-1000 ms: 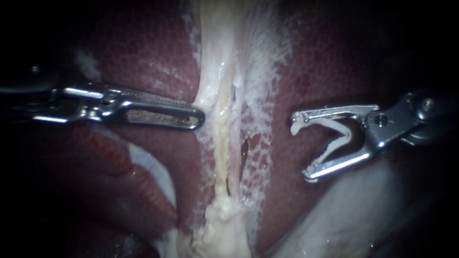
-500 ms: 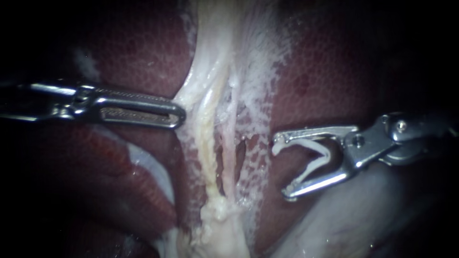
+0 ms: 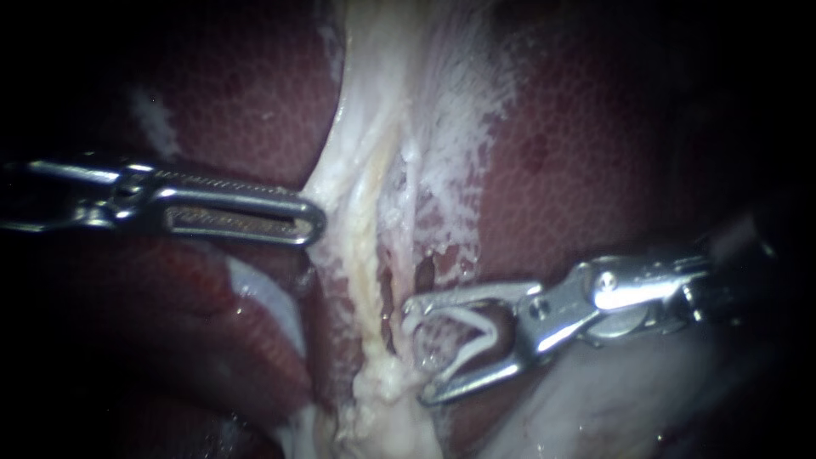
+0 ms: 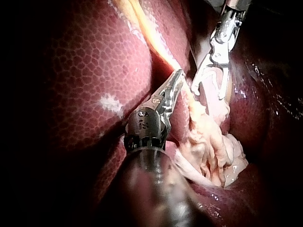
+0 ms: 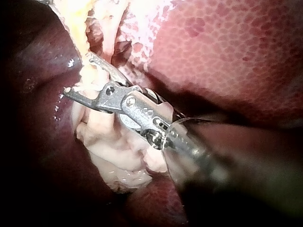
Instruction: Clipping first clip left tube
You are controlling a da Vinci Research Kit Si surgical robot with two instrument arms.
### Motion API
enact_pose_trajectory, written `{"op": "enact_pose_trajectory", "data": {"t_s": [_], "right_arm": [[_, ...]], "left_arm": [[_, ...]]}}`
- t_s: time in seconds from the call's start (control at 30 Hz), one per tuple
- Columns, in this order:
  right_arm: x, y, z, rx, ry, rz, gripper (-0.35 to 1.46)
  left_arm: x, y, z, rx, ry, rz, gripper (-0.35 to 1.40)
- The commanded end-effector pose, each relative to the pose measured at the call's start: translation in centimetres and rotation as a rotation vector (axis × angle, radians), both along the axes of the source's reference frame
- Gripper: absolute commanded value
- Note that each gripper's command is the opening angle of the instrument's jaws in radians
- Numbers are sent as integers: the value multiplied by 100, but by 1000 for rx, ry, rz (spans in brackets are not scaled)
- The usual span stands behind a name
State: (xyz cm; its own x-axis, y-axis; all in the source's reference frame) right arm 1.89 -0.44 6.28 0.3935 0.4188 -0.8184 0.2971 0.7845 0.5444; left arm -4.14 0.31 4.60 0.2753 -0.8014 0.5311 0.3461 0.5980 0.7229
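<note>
Left tube (image 3: 367,263) runs down the liver (image 3: 552,170); left instrument (image 3: 316,227) pinches white tissue (image 3: 338,185) beside it; right instrument (image 3: 416,353), jaws wide around 1 open clip (image 3: 466,333), sits just beside it. Approach step: next, straddle the tube

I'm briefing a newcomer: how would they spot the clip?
Find the pale strand running down the dark red liver. My right instrument comes in at its lower part; the clip is the thin white V inside that instrument's tip, white against bare steel.
</note>
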Motion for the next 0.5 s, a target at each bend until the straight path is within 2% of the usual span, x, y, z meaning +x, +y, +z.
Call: {"op": "enact_pose_trajectory", "data": {"t_s": [0.03,0.33,0.5], "right_arm": [[2,-1,3,-2,0,-1,60],[9,5,22,-10,-16,-4,60],[13,4,28,-13,-17,-4,60]], "left_arm": [[0,0,-1,0,0,0,-30],[-2,-3,-10,0,-2,-2,-30],[-2,-4,-12,0,-2,-2,-30]]}}
